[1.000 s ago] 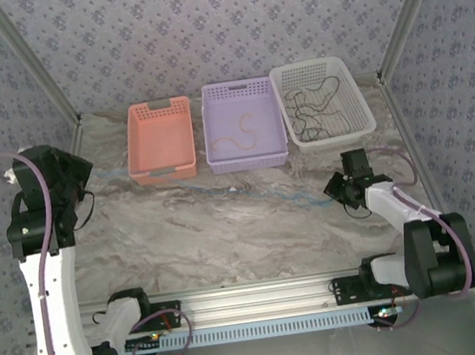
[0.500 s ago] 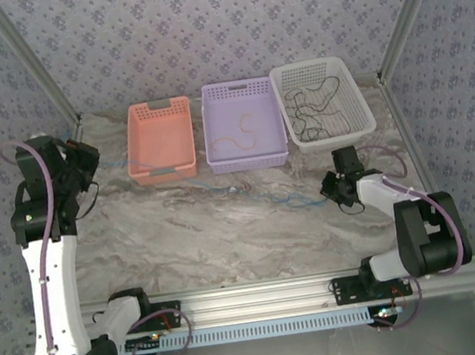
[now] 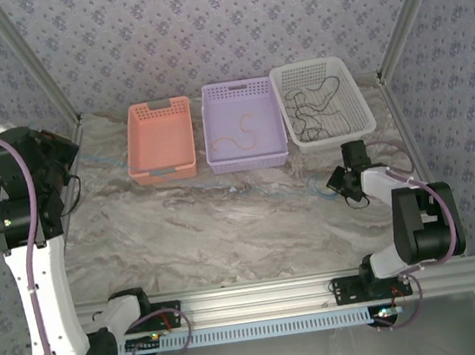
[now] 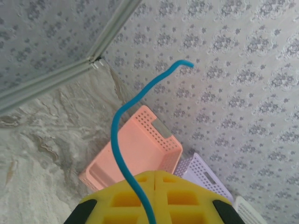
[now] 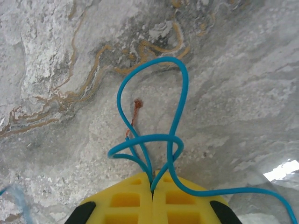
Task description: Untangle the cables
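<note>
Blue cable (image 3: 310,192) was what both sets of jaws had hold of. From above I saw it run across the desk (image 3: 229,248), from the far-left corner past the front of the baskets to a spot near the right edge.

My left arm (image 3: 33,257) stood raised over the left edge, close to that far-left corner. In its wrist view the left jaws were clenched on the blue cable (image 4: 122,112). The free end curled up and away above the yellow fingers (image 4: 126,196).

The right arm (image 3: 396,187) reached low near the right edge, just in front of the white basket (image 3: 362,122). The right jaws were pressed together on the same cable. In that wrist view it made a tall loop (image 5: 180,93) over the marble and crossed itself just ahead of the fingertips (image 5: 126,200). One strand trailed off toward the lower right. A short reddish thread (image 5: 135,111) showed inside the loop. I could not tell whether the loop touched the desk.

Along the far edge the three baskets sat side by side. The orange basket (image 3: 157,109) was on the left and the purple basket (image 3: 239,88) in the middle. The white one stood toward the far-right corner. A tan cable (image 3: 237,138) lay in the purple one, and the black cables (image 3: 312,111) lay tangled in the white one.
</note>
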Controlling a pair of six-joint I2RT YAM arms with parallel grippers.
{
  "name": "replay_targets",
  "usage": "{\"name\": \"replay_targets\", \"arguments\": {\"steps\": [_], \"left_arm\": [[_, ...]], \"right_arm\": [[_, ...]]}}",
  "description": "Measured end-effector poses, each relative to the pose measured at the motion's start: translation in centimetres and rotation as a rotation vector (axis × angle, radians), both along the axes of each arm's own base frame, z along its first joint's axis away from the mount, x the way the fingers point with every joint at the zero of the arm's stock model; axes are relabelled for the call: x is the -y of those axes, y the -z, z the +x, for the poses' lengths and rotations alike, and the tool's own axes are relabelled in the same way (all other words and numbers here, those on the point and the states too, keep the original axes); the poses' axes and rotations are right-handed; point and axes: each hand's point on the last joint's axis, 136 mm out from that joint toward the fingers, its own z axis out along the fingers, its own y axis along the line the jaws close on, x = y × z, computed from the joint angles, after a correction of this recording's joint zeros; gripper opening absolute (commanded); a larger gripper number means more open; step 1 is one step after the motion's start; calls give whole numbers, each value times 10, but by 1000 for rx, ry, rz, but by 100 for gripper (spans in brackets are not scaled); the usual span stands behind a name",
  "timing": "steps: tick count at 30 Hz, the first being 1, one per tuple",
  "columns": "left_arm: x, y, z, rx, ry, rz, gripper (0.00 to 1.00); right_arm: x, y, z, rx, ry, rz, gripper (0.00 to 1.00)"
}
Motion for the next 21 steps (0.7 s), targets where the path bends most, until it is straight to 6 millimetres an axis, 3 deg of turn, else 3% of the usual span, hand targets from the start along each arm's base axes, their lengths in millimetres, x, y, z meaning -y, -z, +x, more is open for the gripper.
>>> {"name": "replay_targets", "arguments": {"steps": [4,10,14,18,21], "left_arm": [[-3,-2,1,-2,-9,18,0],[15,2,25,3,100,-15,0],[22,0,29,9,146,-11,0],[49,-12,40,90,287,-47,0],[91,-8,50,133,461,-84,0]], "right_arm": [[4,0,0,1,12,-1,0],[-16,-12,8,22,-62,-53,0],[-12,-14,9,29,-37,-71,1],[-27,-14,9,33,-86,-61,14],[-55,-20,11,52,-172,-17,20]]}}
